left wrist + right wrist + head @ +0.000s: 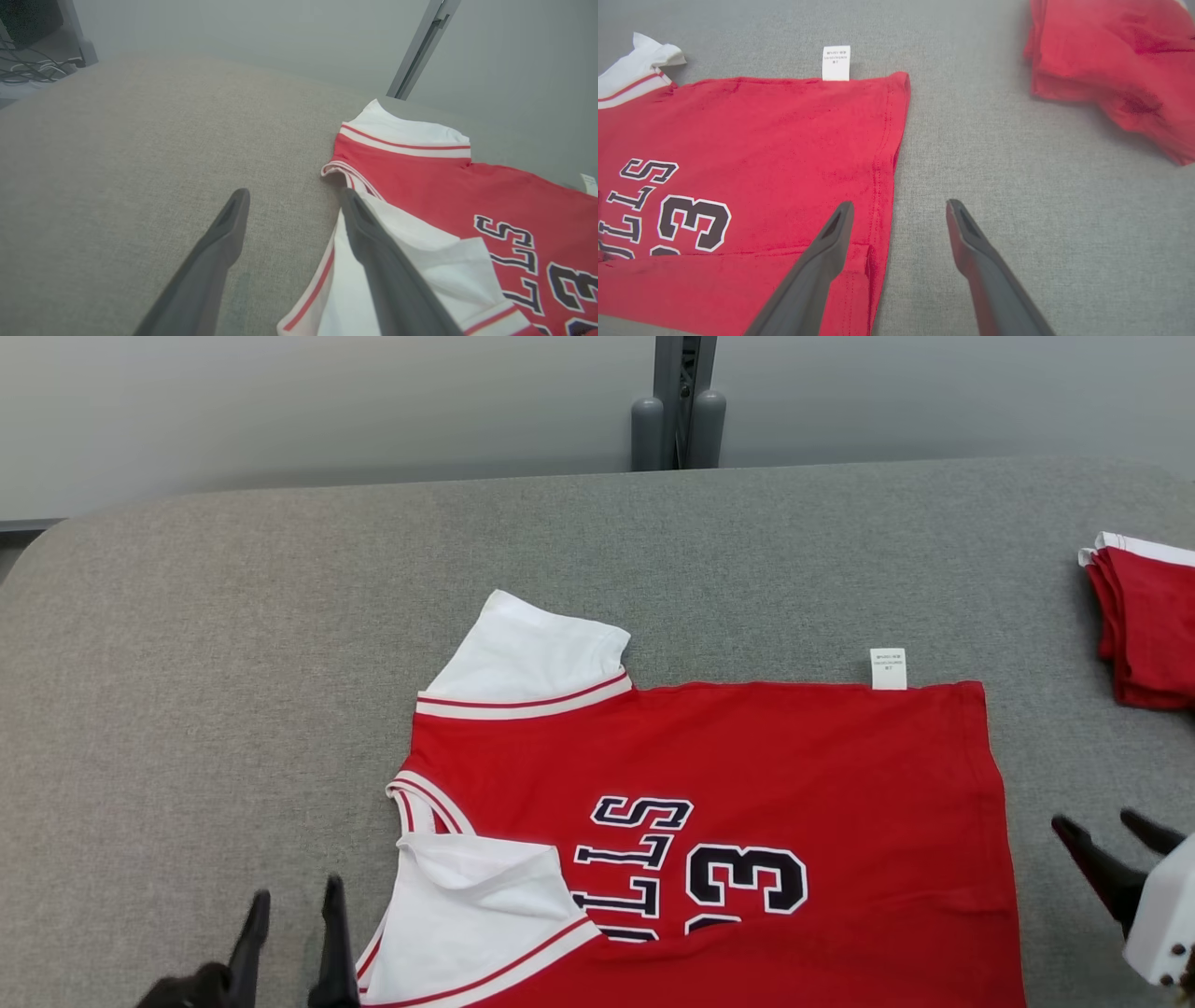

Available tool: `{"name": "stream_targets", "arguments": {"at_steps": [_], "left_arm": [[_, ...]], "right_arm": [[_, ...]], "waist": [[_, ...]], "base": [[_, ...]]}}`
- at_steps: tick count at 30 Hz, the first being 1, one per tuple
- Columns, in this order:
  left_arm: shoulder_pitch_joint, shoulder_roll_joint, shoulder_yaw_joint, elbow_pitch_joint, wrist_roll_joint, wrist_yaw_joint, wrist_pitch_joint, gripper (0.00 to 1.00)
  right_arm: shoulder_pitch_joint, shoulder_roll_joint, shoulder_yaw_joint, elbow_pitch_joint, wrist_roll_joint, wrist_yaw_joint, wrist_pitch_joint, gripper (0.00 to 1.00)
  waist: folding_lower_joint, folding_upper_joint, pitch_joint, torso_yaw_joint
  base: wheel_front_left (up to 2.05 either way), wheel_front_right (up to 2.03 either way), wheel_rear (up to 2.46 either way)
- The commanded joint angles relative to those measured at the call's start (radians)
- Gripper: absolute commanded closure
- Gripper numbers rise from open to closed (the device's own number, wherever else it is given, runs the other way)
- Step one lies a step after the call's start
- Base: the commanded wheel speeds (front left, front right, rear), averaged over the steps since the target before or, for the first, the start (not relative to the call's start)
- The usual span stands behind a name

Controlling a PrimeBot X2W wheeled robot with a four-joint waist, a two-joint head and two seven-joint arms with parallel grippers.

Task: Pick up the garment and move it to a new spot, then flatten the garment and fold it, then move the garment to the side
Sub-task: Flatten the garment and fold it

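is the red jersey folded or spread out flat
Partly folded: the jersey lies flat, but its near side and near sleeve are turned over onto the front, covering part of the lettering; the far sleeve sticks out.

Soft cloth jersey [747, 756] — matt, coarse grey woven tabletop [280, 663], papery label [888, 668]

1. Even, diffuse light from above fills the head view; the grey woven fabric table [280, 616] looks bright, without glare.
2. Shadows are thin and soft: a faint dark rim along the far edge of the red cotton jersey with white sleeves [747, 756] (clearest beside the upper sleeve).
3. The left wrist view is hazy and washed out; the pale grey wall [280, 28] is unfocused, and the long dark fingers [219, 252] of the left gripper [294, 203] blur near the lens.
4. The right wrist view is sharper, with the weave visible; the folded red cloth pile [1111, 56] softens towards the corner.
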Motion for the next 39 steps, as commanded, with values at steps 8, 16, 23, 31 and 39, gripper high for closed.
{"name": "stream_targets", "arguments": {"at_steps": [8, 16, 23, 31, 39], "left_arm": [[-0.195, -0.021, 0.012, -0.006, 0.027, -0.031, -0.037, 0.00], [-0.330, -0.037, 0.009, 0.092, 0.089, -0.064, -0.048, 0.00], [-0.380, -0.089, 0.032, 0.144, 0.133, -0.106, -0.049, 0.00], [-0.365, -0.121, 0.082, 0.134, 0.199, -0.138, -0.049, 0.00], [-0.402, -0.129, 0.086, 0.182, 0.236, -0.182, -0.049, 0.00]], "right_arm": [[-0.171, 0.018, 0.076, 0.090, -0.103, 0.000, -0.323, 0.00], [-0.266, 0.050, 0.143, 0.175, -0.163, 0.000, -0.519, 0.00], [-0.306, 0.107, 0.185, 0.295, -0.208, 0.000, -0.650, 0.00], [-0.329, 0.175, 0.197, 0.406, -0.245, 0.000, -0.736, 0.00], [-0.378, 0.181, 0.214, 0.454, -0.239, 0.000, -0.747, 0.00]], "waist": [[0.0000, -0.0001, 0.034, -0.016], [0.0000, -0.0001, 0.063, -0.036], [0.0000, -0.0001, 0.061, -0.057], [0.0000, -0.0001, 0.057, -0.075], [0.0000, -0.0001, 0.079, -0.087]], "base": [[0.00, 0.00, 0.00], [0.00, 0.00, 0.00], [0.00, 0.00, 0.00], [0.00, 0.00, 0.00], [0.00, 0.00, 0.00]]}}
